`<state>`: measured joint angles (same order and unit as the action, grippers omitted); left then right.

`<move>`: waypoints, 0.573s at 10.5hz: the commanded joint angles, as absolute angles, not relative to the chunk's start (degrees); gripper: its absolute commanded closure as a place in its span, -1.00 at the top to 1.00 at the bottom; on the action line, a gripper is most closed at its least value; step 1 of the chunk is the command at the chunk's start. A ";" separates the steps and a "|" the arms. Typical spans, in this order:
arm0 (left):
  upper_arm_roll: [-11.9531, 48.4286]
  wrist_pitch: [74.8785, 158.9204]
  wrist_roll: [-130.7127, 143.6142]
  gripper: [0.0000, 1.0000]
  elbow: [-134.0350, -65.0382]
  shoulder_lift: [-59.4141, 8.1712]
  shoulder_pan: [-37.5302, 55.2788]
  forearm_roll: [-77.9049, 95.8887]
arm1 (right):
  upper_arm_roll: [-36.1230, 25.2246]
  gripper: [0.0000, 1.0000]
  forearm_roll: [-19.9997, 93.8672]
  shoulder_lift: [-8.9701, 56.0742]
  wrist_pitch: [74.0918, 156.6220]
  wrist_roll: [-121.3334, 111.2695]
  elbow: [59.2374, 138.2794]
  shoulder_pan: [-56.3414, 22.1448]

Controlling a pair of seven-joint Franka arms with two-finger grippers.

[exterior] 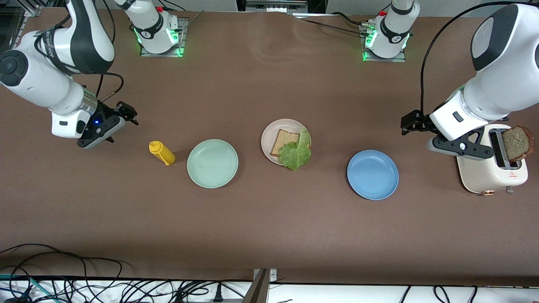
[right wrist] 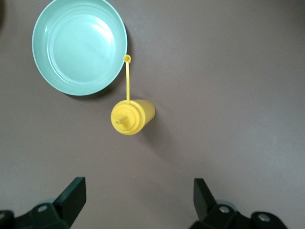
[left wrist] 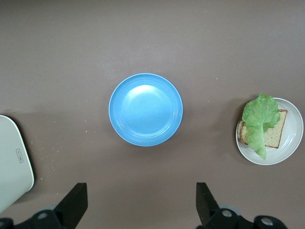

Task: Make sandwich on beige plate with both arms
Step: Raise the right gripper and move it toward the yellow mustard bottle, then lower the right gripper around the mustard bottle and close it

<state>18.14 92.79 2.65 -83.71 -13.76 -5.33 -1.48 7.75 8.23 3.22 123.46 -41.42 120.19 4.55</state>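
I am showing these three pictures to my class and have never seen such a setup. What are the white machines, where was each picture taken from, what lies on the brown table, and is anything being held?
The white machines are two robot arms. One picture looks down from a high camera facing them; the other two come from cameras on the arms' wrists, looking past their own black fingers.

In a row on the table are a yellow squeeze bottle, a round mint-green plate, a round pale beige plate carrying a square slice of brown bread under a crinkly green lettuce leaf, and a round blue plate. At the left arm's end stands a cream toaster with a second brown bread slice sticking out.

The left gripper hangs open beside the toaster, the right gripper open near the bottle. Neither holds anything.
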 commanded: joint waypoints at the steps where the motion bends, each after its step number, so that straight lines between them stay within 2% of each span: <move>1: 18.81 91.32 5.36 1.00 -84.46 -12.83 -4.57 -3.34 | 4.93 1.00 16.39 4.04 127.17 -54.52 123.57 5.45; 6: 18.90 88.07 6.15 1.00 -84.20 -12.66 -4.57 -3.95 | 1.41 1.00 27.84 9.83 127.62 -73.27 123.49 5.71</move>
<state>18.57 89.28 4.70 -83.85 -13.75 -4.55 -1.55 1.77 24.09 8.36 126.78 -67.62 123.22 5.26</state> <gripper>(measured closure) 0.000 0.000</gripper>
